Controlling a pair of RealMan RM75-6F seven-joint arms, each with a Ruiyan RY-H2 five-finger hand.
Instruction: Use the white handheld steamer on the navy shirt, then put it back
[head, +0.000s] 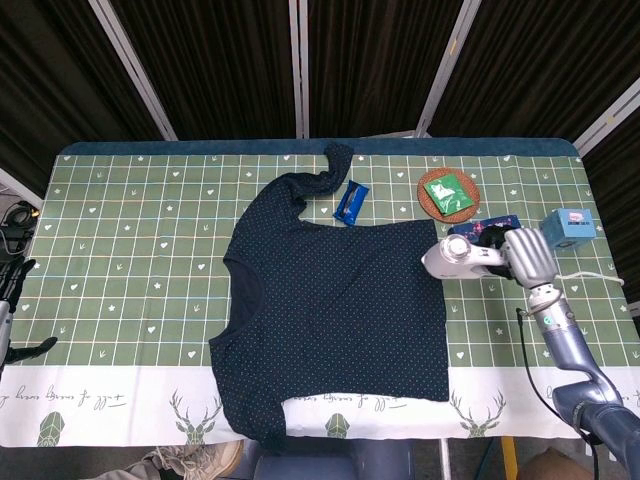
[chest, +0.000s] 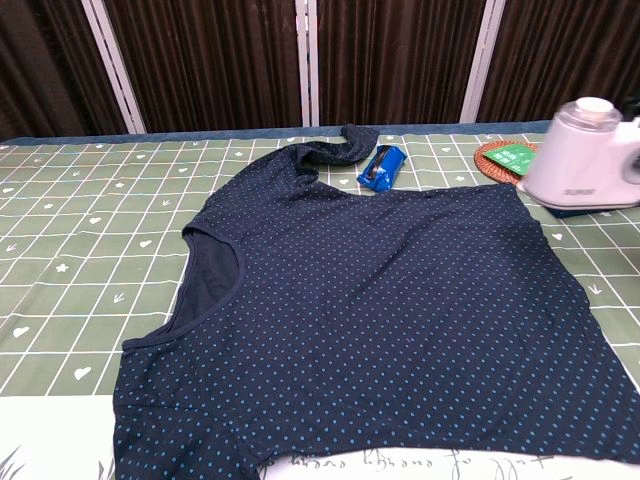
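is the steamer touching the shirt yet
Apart. In the chest view the steamer hangs in the air at the shirt's right edge, held by the right hand.
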